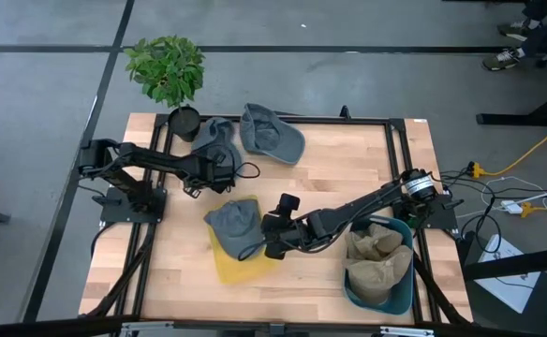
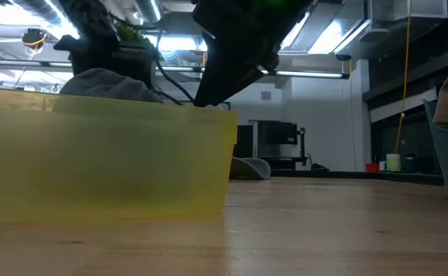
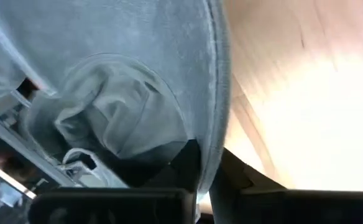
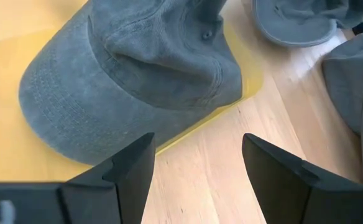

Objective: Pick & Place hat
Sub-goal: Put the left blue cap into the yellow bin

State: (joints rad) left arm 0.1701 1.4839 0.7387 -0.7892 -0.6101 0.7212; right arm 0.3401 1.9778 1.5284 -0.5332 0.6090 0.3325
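Observation:
Three grey hats are in the high view. One hat lies crown up on a yellow tray. My right gripper hovers open just beyond that hat's edge, touching nothing. A second hat lies upside down near the far edge. The third hat lies to its left, and my left gripper is shut on it. My left gripper pinches the hat's brim at its edge between its two fingers. The fingers slant down onto it from the table's left. The brim stands on edge between them, and the rest of the hat seems to rest on the table.
A potted plant stands at the far left corner, right beside the held hat. A blue bin with tan hats sits at the near right. Bare wood lies between the tray and the far hats.

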